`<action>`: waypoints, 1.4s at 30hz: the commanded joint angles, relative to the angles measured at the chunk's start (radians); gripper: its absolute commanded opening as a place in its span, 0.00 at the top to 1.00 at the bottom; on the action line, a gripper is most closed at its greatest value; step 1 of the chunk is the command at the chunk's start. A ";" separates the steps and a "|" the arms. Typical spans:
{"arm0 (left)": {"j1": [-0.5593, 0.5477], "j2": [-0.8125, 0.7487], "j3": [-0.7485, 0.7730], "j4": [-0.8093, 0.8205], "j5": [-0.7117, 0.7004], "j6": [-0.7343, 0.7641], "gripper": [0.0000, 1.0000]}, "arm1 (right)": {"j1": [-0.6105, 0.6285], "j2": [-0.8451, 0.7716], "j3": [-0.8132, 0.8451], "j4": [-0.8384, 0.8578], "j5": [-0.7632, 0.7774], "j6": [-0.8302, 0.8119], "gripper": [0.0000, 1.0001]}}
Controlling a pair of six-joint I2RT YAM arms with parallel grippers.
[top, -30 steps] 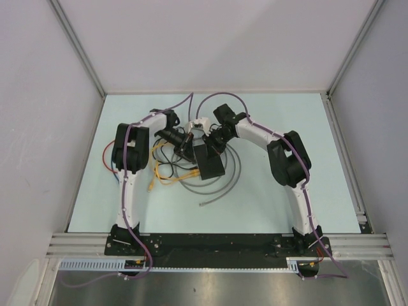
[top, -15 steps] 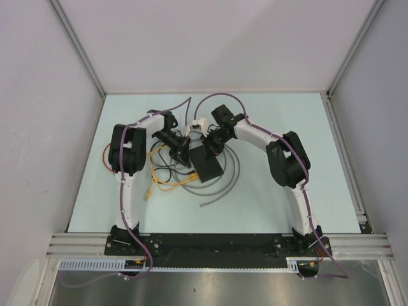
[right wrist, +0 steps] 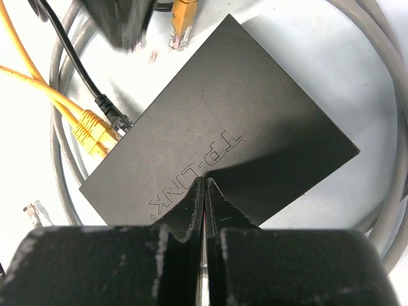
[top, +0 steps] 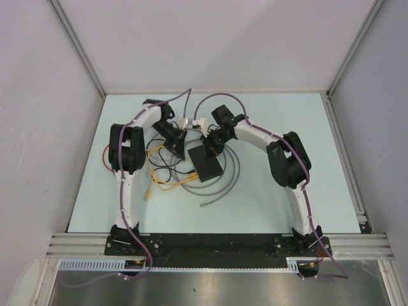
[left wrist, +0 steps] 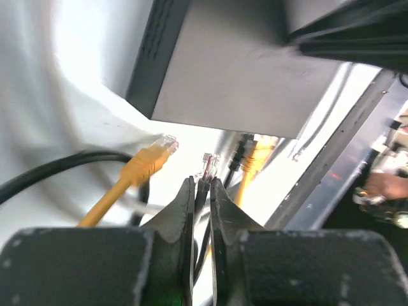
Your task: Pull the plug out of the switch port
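L gripper [left wrist: 203, 186] clamped on thin dark cable [left wrist: 199, 210] behind clear plug [left wrist: 209, 166]. Plug tip aims at flat matte-black switch box [left wrist: 236, 70], gap between, prob. out. R gripper [right wrist: 204, 186] fingers together on box top.

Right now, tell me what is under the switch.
Pale table shows at the edges of the switch, with a grey cable looping beside it. The switch itself covers whatever lies beneath, and the right end effector hides part of its far edge.
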State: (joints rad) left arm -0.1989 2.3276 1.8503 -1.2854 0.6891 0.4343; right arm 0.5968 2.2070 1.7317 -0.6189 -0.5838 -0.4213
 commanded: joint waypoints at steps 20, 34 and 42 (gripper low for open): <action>0.181 -0.120 0.418 0.179 -0.446 -0.083 0.47 | 0.003 0.068 -0.061 -0.088 0.197 -0.033 1.00; 0.081 -0.290 -0.022 0.325 0.256 -0.132 0.52 | 0.008 0.059 -0.072 -0.076 0.219 -0.022 1.00; 0.009 -0.258 -0.270 0.423 0.256 -0.164 0.62 | 0.011 0.051 -0.084 -0.067 0.226 -0.017 1.00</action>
State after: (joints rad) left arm -0.1780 2.0636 1.6314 -0.9302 0.8993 0.2848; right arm 0.6079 2.1914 1.7149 -0.5934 -0.5289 -0.4187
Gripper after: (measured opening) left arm 0.408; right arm 0.007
